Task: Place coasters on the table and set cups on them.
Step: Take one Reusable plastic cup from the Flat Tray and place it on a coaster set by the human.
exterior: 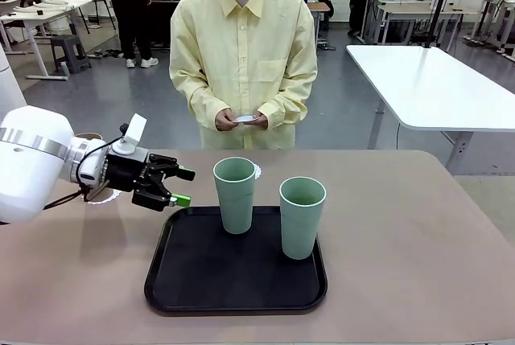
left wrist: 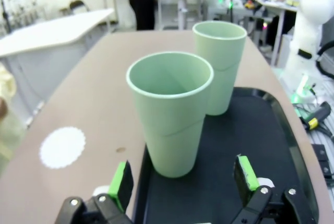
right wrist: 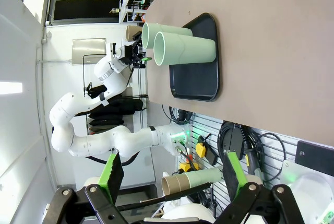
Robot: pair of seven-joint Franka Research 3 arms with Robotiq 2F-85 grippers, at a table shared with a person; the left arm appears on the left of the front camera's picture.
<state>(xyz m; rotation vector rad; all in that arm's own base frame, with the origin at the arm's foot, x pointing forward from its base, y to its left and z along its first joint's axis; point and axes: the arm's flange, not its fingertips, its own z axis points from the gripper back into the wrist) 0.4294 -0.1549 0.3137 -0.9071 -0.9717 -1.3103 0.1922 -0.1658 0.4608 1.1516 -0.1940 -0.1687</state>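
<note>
Presently: left gripper [exterior: 185,186], arm reaching in level, fingers horizontal, jaws wide; green cup [exterior: 235,196] just ahead of its fingertips, on tray [exterior: 193,281]. Right gripper [right wrist: 169,177]: jaws wide.

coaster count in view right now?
3. One coaster in the person's hands; one on the table behind the left green cup; one at the table's left, partly hidden behind the left arm. More could be hidden.

Matt sage cups [exterior: 234,195]; matt black tray [exterior: 193,281]; lacy paper coaster [left wrist: 62,147]; matt table [exterior: 402,264].
</note>
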